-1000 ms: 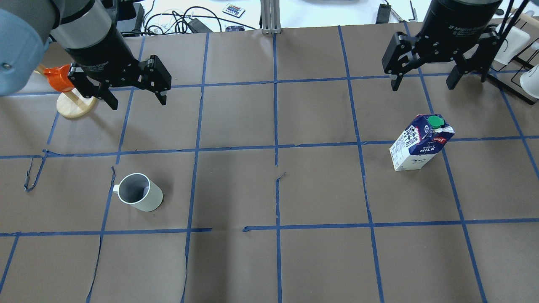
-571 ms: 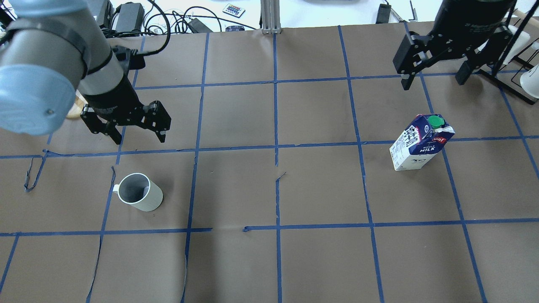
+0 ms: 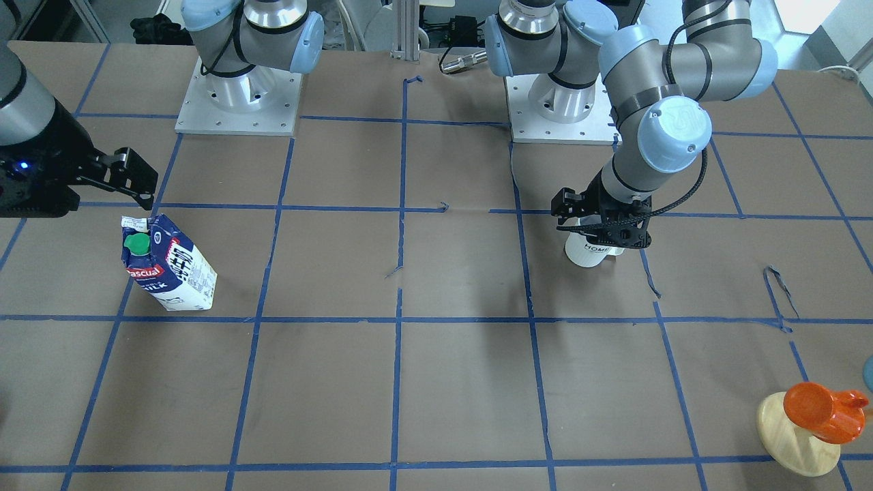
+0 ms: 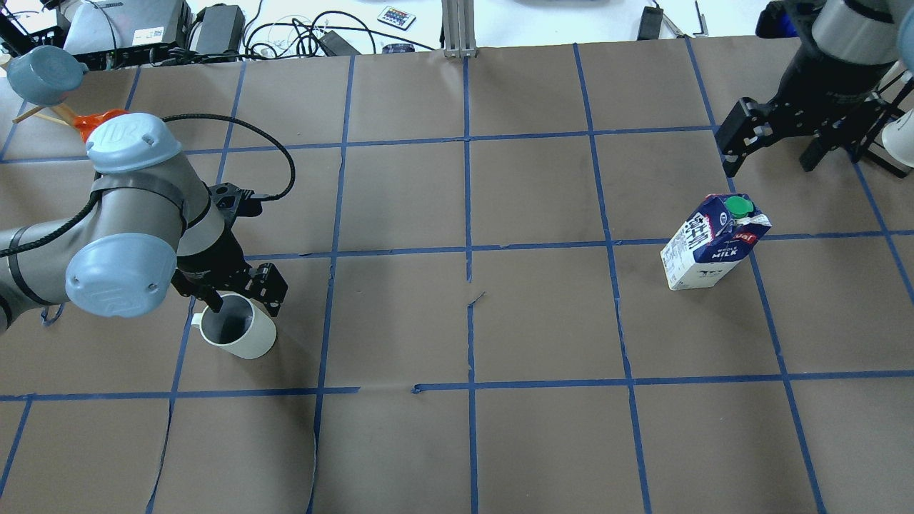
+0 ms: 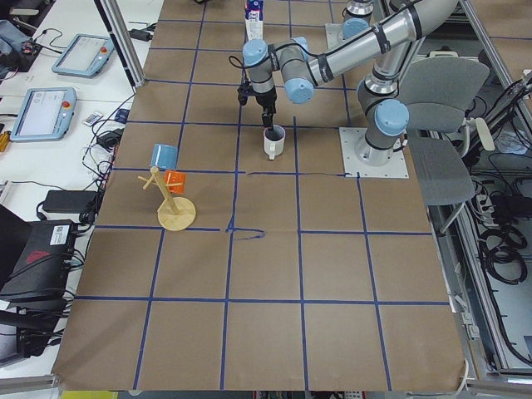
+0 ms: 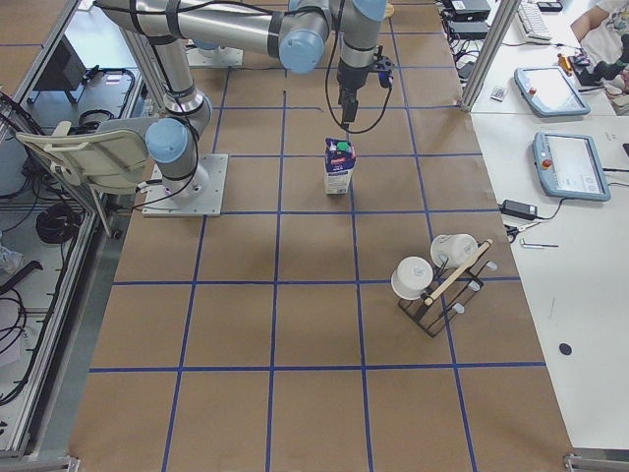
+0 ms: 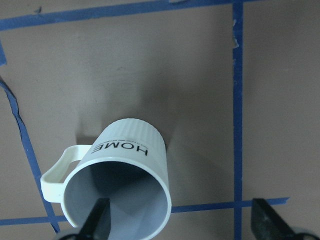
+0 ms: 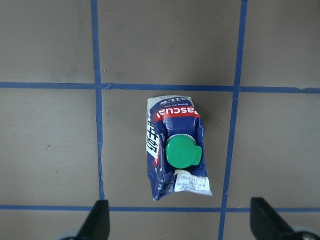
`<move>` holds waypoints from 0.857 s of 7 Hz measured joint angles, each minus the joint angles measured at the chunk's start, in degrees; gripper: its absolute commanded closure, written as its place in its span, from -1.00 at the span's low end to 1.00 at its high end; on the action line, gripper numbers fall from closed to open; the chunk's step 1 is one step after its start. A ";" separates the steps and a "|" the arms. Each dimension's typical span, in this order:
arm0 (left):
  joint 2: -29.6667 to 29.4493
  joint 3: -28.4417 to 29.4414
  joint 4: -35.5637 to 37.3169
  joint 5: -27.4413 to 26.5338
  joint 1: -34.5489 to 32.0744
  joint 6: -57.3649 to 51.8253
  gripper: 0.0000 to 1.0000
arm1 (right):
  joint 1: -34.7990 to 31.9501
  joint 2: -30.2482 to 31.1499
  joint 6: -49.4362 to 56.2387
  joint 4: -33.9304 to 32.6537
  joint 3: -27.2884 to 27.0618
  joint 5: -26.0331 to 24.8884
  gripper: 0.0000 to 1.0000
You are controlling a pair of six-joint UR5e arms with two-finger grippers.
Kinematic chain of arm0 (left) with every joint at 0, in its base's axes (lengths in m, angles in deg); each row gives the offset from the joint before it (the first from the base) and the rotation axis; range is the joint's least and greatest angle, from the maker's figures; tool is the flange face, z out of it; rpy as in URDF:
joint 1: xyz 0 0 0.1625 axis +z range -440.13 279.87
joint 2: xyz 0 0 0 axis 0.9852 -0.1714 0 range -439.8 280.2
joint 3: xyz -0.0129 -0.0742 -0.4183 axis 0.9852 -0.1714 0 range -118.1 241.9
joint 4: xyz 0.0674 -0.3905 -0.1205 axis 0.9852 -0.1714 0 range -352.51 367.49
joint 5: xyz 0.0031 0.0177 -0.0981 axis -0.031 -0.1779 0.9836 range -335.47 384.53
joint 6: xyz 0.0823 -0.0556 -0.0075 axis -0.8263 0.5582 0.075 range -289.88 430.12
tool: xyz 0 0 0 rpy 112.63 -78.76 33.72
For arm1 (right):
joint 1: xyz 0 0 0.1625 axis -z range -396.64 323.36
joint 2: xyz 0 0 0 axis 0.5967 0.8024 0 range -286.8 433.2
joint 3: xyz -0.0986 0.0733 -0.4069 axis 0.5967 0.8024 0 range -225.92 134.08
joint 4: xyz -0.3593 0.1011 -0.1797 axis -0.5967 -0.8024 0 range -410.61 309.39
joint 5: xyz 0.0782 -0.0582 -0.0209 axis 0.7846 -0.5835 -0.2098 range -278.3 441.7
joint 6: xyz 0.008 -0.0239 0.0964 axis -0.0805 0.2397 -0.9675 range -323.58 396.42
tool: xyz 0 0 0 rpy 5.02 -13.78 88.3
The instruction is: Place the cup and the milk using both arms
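The white ribbed "HOME" cup stands upright at the left of the table, handle pointing left. My left gripper is open and low over it. In the left wrist view one fingertip is above the cup's opening and the other is well outside its wall. The navy and white milk carton with its green cap stands upright at the right. My right gripper is open and hangs above and behind the carton without touching it; the right wrist view shows the carton from above.
A wooden stand with an orange cup and a blue one is at the far left. A black rack with white cups is at the far right. Cables and devices lie past the table's far edge.
My left gripper has come down and toward me, from near the wooden stand to the cup, one finger now above its opening. My right gripper has shifted right. Cup and carton have not moved.
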 measured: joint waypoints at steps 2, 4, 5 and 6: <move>-1.63 -0.38 0.28 0.14 0.69 -0.48 0.57 | 0.09 -1.87 0.19 -5.51 -3.36 -0.25 -1.00; -2.69 -0.32 0.48 0.14 0.74 -0.27 1.00 | 0.17 -3.40 0.13 -6.88 -4.01 -0.28 -1.00; -2.91 -0.12 0.66 0.24 0.72 0.14 1.00 | 0.18 -4.54 0.07 -7.11 -4.06 -0.27 -1.00; -3.04 0.37 0.88 0.43 0.62 1.59 1.00 | 0.20 -5.46 0.15 -7.40 -4.28 -0.40 -1.00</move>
